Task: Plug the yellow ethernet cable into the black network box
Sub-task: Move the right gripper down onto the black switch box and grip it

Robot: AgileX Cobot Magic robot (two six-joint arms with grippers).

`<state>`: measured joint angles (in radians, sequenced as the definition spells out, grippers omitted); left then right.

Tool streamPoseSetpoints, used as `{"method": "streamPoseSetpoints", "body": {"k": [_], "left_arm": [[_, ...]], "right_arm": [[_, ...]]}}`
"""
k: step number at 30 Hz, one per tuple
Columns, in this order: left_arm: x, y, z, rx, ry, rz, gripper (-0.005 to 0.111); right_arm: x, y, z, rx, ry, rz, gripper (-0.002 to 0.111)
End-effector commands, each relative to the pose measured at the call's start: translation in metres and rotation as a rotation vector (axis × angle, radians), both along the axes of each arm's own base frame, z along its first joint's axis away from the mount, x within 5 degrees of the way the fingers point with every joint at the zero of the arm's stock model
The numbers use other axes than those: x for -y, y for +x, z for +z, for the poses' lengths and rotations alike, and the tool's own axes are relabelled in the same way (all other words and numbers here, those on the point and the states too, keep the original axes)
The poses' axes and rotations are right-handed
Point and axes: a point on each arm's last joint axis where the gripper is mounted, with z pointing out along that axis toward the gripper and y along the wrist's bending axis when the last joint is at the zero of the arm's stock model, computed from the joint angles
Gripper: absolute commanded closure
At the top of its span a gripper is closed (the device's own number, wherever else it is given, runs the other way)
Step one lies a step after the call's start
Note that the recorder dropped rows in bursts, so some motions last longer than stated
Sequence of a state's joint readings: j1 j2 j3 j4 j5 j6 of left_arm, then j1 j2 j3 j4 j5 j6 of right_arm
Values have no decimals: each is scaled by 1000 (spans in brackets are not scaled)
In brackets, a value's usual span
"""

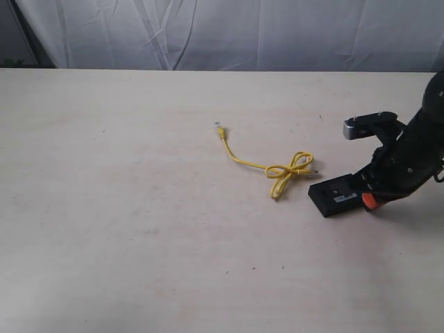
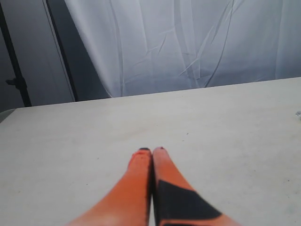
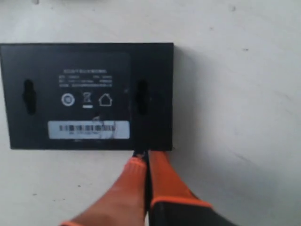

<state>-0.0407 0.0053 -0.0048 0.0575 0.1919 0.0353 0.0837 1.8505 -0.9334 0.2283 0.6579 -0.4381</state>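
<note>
The yellow ethernet cable (image 1: pixel 277 166) lies on the table's middle, tied in a loose knot, one clear plug at the far left end. Just right of it lies the black network box (image 1: pixel 336 195), flat, with a white barcode label (image 3: pixel 88 130) facing up. My right gripper (image 3: pixel 146 155) is shut, its orange fingertips pressed against the box's near edge (image 3: pixel 150 147), holding nothing. My left gripper (image 2: pixel 151 150) is shut and empty, its orange fingers (image 2: pixel 136 188) together above bare table; it is out of the exterior view.
The pale table (image 1: pixel 139 229) spreads wide to the left and front. A white curtain (image 1: pixel 277 31) hangs behind the far edge. The right arm (image 1: pixel 409 156) stands at the table's right side.
</note>
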Motion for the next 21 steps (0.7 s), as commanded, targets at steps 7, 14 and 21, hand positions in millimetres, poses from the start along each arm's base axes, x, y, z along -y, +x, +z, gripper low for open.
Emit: {"method": "streamPoseSetpoints", "body": {"k": [7, 14, 21], "left_arm": [[0, 0, 0, 14, -3, 3, 106], [0, 0, 0, 14, -3, 3, 106], [0, 0, 0, 13, -8, 2, 106]], "right_arm": [[1, 20, -14, 57, -23, 11, 109], [0, 35, -6, 148, -24, 1, 109], [0, 38, -5, 166, -19, -8, 109]]}}
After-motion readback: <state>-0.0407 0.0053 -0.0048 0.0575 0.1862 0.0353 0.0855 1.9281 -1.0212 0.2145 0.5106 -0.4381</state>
